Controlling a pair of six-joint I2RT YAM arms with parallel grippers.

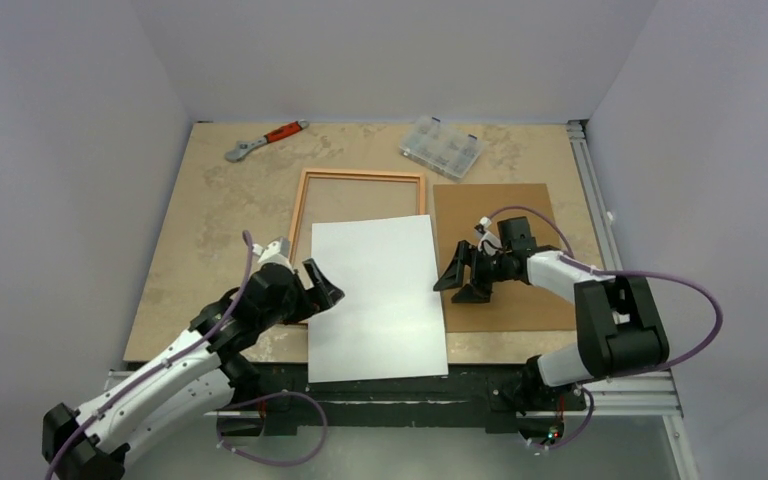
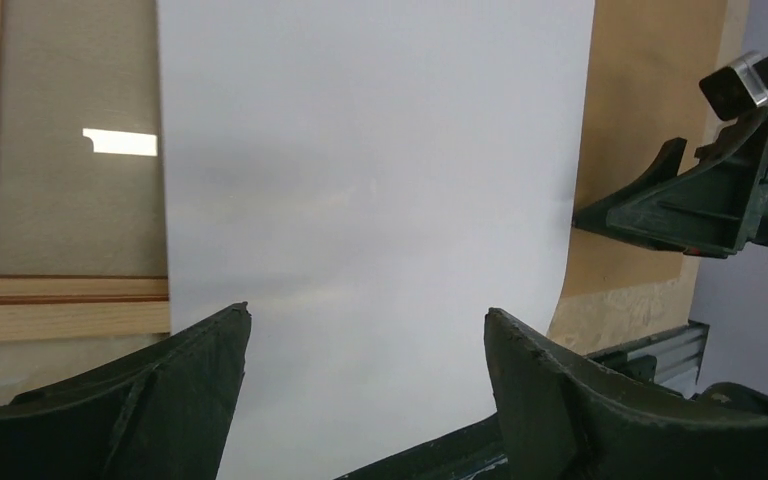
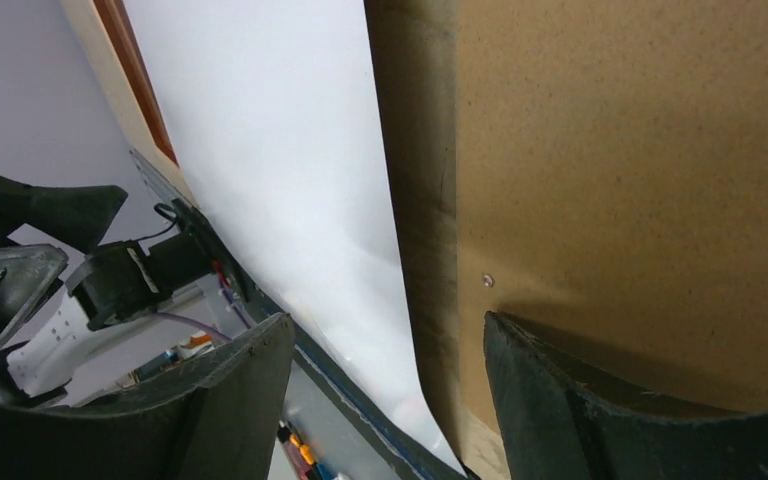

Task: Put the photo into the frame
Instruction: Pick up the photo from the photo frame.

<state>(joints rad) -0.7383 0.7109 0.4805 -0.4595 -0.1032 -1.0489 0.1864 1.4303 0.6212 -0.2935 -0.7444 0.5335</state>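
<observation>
The photo [image 1: 377, 295] lies white side up at the near middle of the table [image 1: 210, 200]. Its far end covers the lower part of the wooden frame [image 1: 360, 176], and its near edge reaches past the table's edge. The left gripper [image 1: 322, 285] — jaws spread, holding nothing — is at the sheet's left edge. The right gripper [image 1: 458, 282], likewise spread and empty, hovers over the brown backing board [image 1: 505, 215] — just beside the sheet's right edge.
</observation>
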